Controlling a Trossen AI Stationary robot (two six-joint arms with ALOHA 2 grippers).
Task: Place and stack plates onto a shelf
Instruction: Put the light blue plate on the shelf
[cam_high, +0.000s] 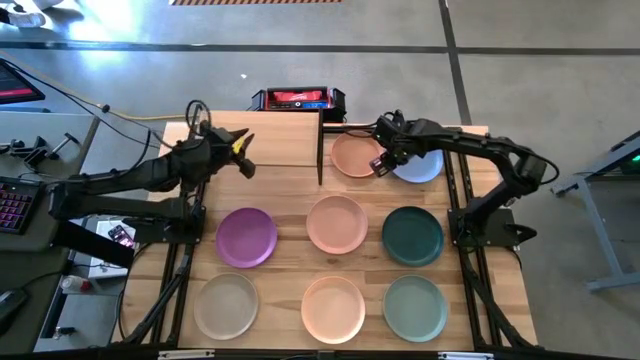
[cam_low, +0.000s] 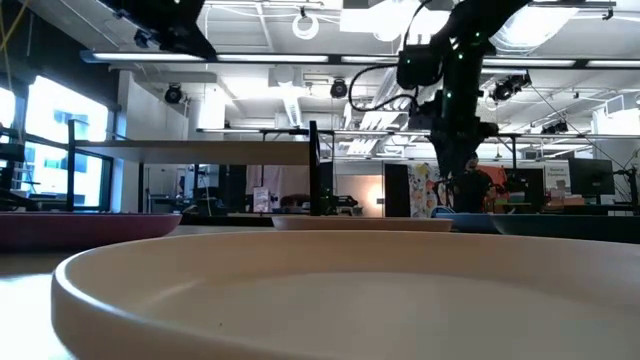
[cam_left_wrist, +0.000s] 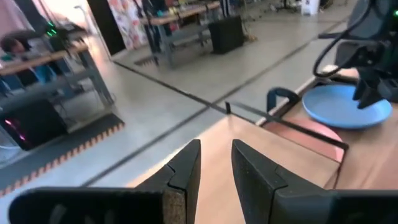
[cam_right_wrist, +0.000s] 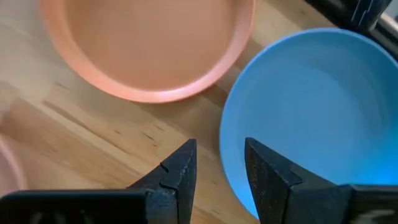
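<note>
At table's far right, right hand (cam_right_wrist: 217, 165) open, empty, over light-blue matte plate (cam_right_wrist: 305, 112) rim.

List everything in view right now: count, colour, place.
Plates: eight visible on the slatted table.
Back row: peach plate, light blue plate, side by side.
Middle row: purple plate, pale pink plate, dark teal plate.
Front row: beige plate, second peach plate, sage green plate.
Shelf: one, light wood on black frame, back left, no plates on it.
Red and black box: one, on the floor behind the table.
Left gripper: open, above the shelf.
Right gripper: open, low over the near rim of the light blue plate.
</note>
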